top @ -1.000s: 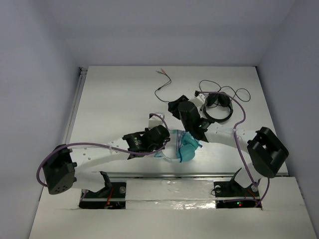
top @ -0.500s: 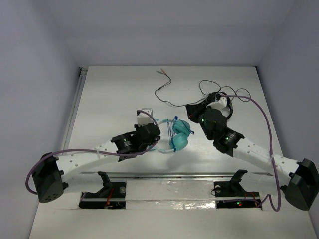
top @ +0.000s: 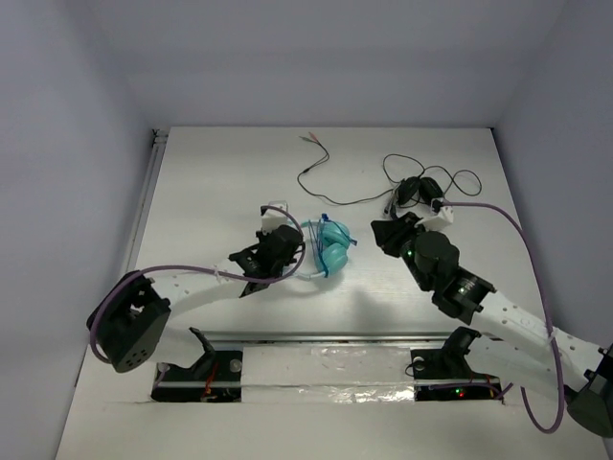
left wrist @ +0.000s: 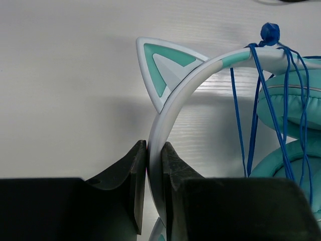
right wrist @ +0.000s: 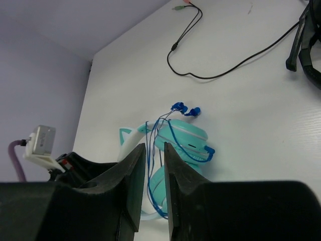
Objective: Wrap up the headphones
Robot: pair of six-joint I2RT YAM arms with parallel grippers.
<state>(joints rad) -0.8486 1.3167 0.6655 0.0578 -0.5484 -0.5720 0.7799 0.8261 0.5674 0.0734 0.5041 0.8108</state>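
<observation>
While pinched at headband [left wrist: 185, 85], headphones [top: 330, 246]: lying on table [top: 211, 192], blue cable [left wrist: 251, 125] draped across.
Left gripper [left wrist: 154, 150]: clamped on headband.
Right gripper [right wrist: 154, 150]: slightly parted, empty, near headphones.

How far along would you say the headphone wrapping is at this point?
Done: blue cable loops drape over the headphones' headband. In hand: left gripper clamps the headband; right gripper hovers beside, jaws slightly apart, apparently empty. Left: loops hang slack, so tightening or tucking likely remains.
</observation>
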